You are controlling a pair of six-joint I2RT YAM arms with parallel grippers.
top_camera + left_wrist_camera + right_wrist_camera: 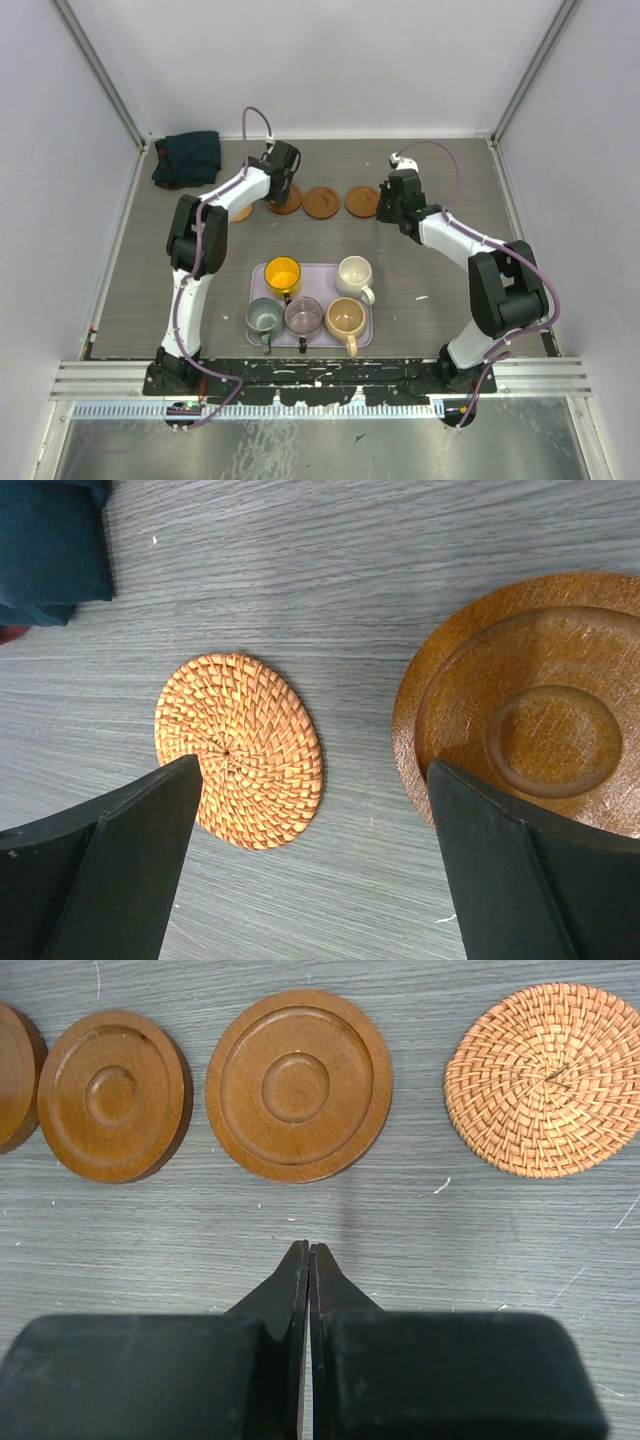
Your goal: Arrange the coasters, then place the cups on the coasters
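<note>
Along the back of the table lies a row of coasters: three brown rimmed discs (285,204) (321,202) (361,201) and, at the left end, a woven tan one (240,212) half under the left arm. My left gripper (282,178) hovers open above that end; in its wrist view the woven coaster (240,750) and a brown coaster (530,720) lie apart, with bare table between the fingers (110,870). My right gripper (309,1250) is shut on nothing, just short of a brown coaster (298,1085), with a second woven coaster (545,1078) to the right. Five cups stand on the lilac tray (320,281): yellow (283,273), cream (355,273), grey-green (264,318), purplish (303,315), tan (345,318).
A dark blue cloth (187,158) is bunched in the back left corner, also showing as a blue cloth (50,540) at the top left of the left wrist view. Pale walls close the table on three sides.
</note>
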